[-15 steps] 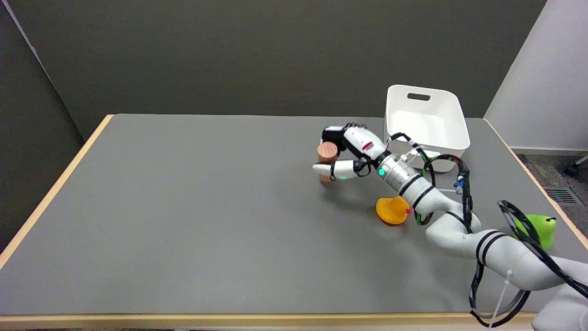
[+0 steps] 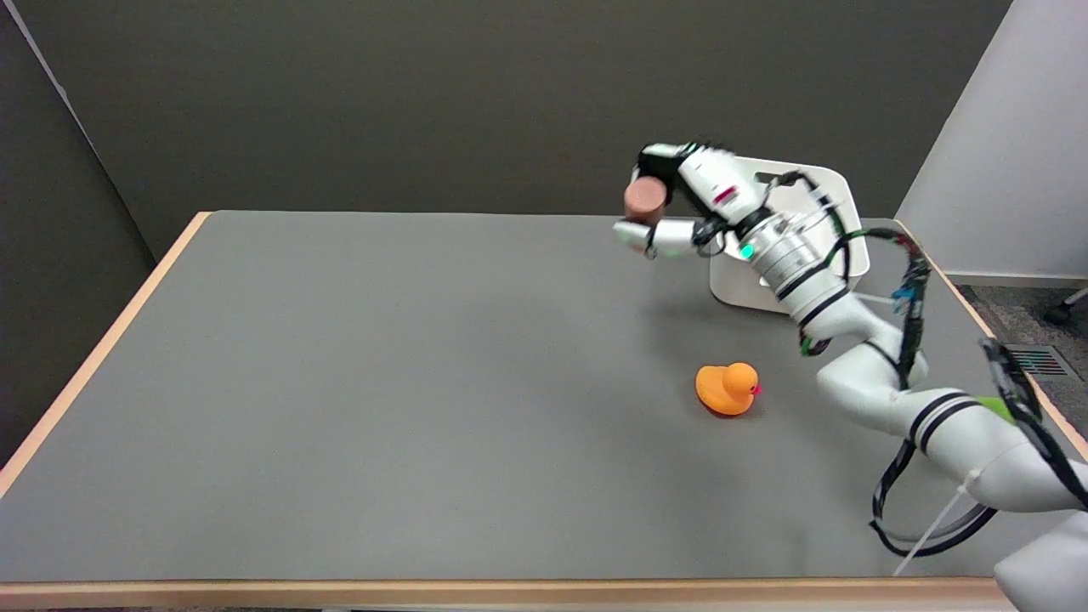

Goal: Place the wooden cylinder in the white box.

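Observation:
The wooden cylinder is a short reddish-brown piece, held in the air above the table's far side. My right hand grips it between its fingers above and its thumb below. The white box stands at the far right of the table, just right of the hand, and my wrist and forearm cover most of it. The cylinder hangs to the left of the box's near-left corner, outside it.
An orange rubber duck sits on the grey table below my forearm. A green object peeks out behind my arm near the right edge. Black cables loop along the arm.
My right hand has lifted the wooden cylinder off the table and carried it up and slightly right toward the white box. The arm now hides most of the box and the green object.

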`<action>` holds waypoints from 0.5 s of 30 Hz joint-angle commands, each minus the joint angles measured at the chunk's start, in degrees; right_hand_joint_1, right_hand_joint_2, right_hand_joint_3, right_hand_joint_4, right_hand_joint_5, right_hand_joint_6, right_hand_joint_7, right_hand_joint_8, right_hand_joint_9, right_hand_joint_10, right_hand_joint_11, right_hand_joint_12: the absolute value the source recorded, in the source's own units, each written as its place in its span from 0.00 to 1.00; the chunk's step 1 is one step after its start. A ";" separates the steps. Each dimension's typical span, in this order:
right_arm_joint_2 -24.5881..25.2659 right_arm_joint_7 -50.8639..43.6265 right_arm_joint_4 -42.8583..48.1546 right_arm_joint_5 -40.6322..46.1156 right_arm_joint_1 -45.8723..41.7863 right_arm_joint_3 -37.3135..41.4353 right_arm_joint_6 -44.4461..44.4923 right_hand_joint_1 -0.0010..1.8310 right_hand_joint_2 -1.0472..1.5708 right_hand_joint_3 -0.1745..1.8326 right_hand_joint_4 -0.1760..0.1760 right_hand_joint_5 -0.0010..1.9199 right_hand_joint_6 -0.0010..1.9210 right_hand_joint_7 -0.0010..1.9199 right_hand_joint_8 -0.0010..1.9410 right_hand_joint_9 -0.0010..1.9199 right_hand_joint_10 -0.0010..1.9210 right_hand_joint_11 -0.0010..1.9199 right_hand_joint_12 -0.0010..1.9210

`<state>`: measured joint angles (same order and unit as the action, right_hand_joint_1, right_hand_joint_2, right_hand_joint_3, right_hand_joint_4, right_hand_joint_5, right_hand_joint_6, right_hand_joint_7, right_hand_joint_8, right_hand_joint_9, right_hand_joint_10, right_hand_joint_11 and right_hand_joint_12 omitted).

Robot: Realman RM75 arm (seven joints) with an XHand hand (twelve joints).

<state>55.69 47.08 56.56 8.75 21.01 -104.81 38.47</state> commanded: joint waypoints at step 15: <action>-6.12 -5.64 -19.70 3.65 8.37 14.06 -14.98 0.65 0.82 0.24 0.14 0.32 0.77 0.47 0.68 0.43 0.71 0.25 0.99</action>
<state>51.52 43.06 53.29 7.91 23.69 -92.49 30.48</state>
